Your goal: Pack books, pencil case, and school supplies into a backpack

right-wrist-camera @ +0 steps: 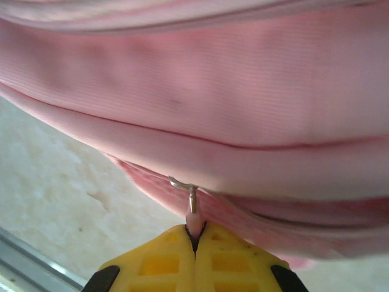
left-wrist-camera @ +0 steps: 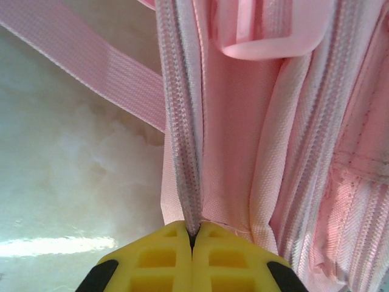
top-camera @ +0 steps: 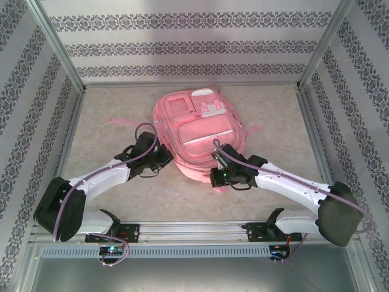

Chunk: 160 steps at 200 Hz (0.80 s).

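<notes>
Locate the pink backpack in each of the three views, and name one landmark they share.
Top external: the backpack lies mid-table, between both arms.
Left wrist: the backpack covers the right side; the left claw pinches its zip seam.
Right wrist: the backpack spans the top; the right claw pinches its zip pull.
Shared landmark: the pale marbled table beside it.

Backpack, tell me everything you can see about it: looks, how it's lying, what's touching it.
The backpack is large, pink woven fabric, with several zip pockets and white-grey front patches. It lies flat, front up, on the pale table, a strap trailing at each side. The left gripper is shut on a zip track at its left edge, teeth closed there; the right gripper is shut on a small pink zip pull at its near edge.
</notes>
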{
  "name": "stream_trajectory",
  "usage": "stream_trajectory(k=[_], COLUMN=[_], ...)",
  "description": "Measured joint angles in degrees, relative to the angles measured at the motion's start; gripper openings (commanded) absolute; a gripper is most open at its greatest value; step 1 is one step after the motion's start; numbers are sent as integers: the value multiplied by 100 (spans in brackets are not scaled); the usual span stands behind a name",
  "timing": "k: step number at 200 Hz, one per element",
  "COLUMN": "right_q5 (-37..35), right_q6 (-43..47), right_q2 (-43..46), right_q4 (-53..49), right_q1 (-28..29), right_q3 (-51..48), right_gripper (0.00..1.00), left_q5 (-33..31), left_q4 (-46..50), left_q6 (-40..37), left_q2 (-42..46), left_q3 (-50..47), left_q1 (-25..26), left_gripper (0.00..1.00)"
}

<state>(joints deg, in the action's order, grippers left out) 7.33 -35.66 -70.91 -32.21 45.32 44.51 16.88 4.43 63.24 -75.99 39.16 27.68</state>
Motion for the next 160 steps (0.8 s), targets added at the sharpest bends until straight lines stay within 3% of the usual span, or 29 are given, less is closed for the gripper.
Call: stream_trajectory(k=[45,76,87,108,160], right_q5=[-179,326,433,612,1010], right_q6=[243,-55,-179,-393,-645], right_q2=[59,170,55,-466,-1425], right_q4=[-361,426,699,1143,2002], right_q1=[-22,39,114,306,619], right_q3=[140,35,46,179,706], right_gripper=[0,0,0,0,0], left_q5=[155,256,238,203,546], left_q4=[769,1241,1360,1663,1773], left_q6=[-535,-828,-855,-885,-398], left_q2=[-52,-240,-184,168,1239], left_q3=[452,855,914,925,332], left_q1=[-487,-866,-949,-986,-920], left_gripper=[0,37,45,52,55])
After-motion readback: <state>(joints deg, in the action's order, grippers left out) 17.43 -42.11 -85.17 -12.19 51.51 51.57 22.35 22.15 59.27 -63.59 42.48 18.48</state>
